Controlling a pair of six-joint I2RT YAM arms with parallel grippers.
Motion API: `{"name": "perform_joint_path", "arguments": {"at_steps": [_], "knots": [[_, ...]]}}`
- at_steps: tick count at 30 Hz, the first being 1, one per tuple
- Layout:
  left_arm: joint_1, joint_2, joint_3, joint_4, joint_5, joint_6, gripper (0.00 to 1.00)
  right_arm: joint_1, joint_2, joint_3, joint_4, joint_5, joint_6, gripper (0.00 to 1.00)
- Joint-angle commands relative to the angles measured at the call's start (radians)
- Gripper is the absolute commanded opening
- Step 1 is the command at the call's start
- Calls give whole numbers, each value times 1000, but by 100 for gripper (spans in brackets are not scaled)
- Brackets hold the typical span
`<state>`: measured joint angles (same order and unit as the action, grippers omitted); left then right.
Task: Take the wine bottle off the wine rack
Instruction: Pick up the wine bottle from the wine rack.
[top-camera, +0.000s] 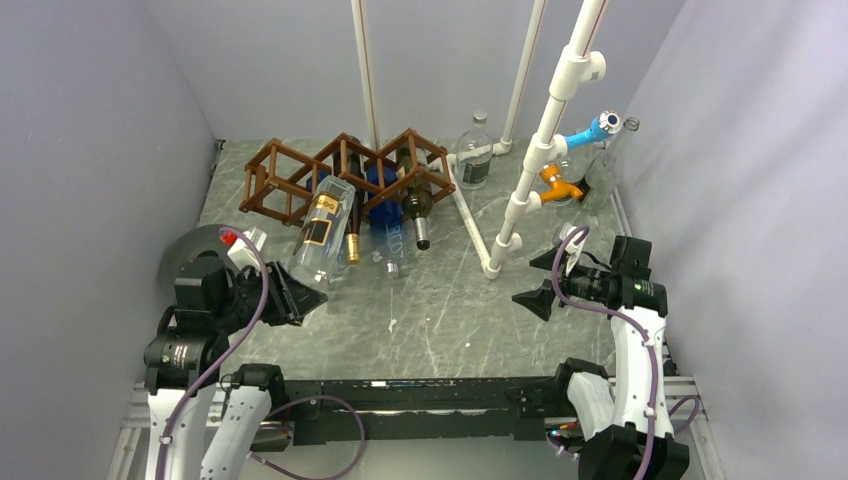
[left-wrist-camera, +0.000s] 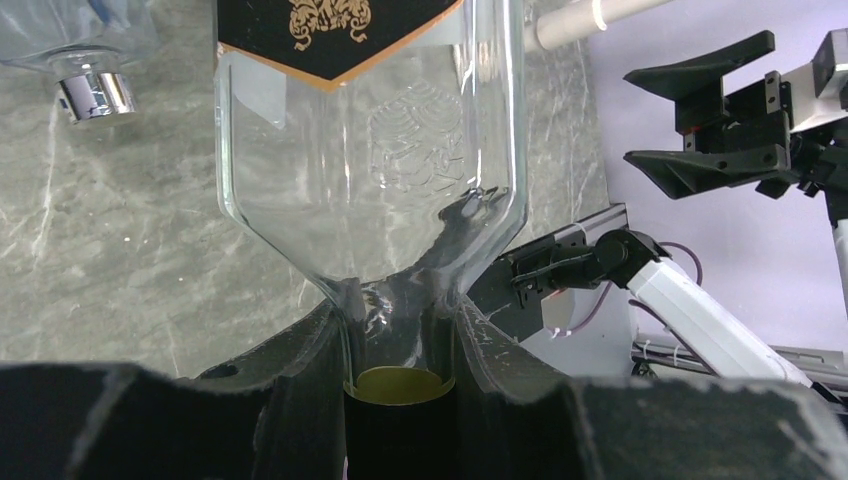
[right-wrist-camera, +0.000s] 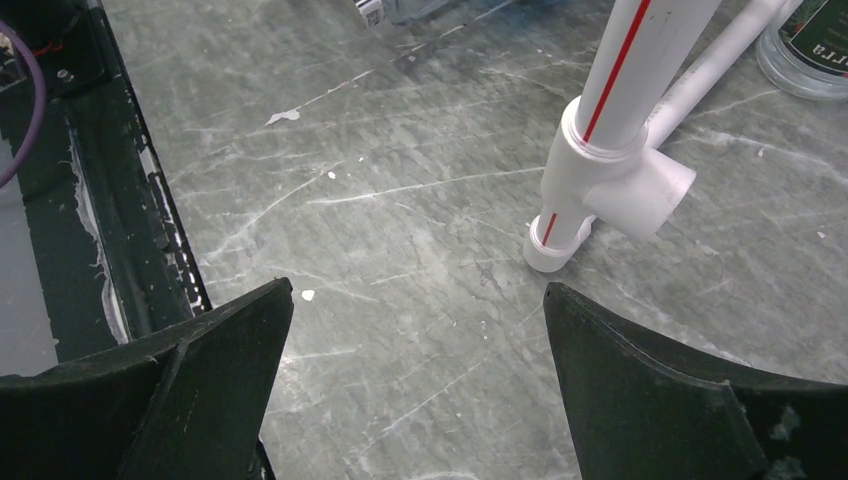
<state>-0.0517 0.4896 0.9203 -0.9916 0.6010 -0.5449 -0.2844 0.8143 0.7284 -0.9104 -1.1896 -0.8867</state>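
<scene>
The brown wooden wine rack (top-camera: 345, 170) stands at the back of the table. A clear wine bottle (top-camera: 322, 235) with a black and gold label slants from the rack's front toward my left arm. I cannot tell whether its base is still inside a cell. My left gripper (top-camera: 297, 296) is shut on this bottle's neck. In the left wrist view the neck (left-wrist-camera: 398, 325) sits between the black fingers (left-wrist-camera: 290, 370), with the black cap (left-wrist-camera: 398, 385) between them. My right gripper (top-camera: 540, 280) is open and empty over bare table in the right wrist view (right-wrist-camera: 418, 340).
Three more bottles poke out of the rack: a gold-capped one (top-camera: 352, 225), a blue one (top-camera: 387, 225) and a dark one with a silver cap (top-camera: 417, 212). A white PVC pipe frame (top-camera: 520, 190) stands centre right. Two clear bottles (top-camera: 475, 152) (top-camera: 603, 170) stand at the back.
</scene>
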Motion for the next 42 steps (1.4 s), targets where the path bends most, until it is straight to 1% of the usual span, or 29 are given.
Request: {"name": "perform_joint_path", "arguments": {"at_steps": [1,11,15,31,42], "knots": [[-12,-11,76,252,86,6,0,4,-2,-1,37,-23,-10,99],[-61,29,98,297,118,-4,0,5,3,-2,38,-24,-12,99],[-101,50,102,318,110,-4,0,4,3,-3,39,-24,-12,99],[-390,117,115,375,-36,-15,0,1,17,-1,26,-31,-27,99],[-592,164,118,389,-150,-18,0,-2,17,16,-30,-58,-80,100]]}}
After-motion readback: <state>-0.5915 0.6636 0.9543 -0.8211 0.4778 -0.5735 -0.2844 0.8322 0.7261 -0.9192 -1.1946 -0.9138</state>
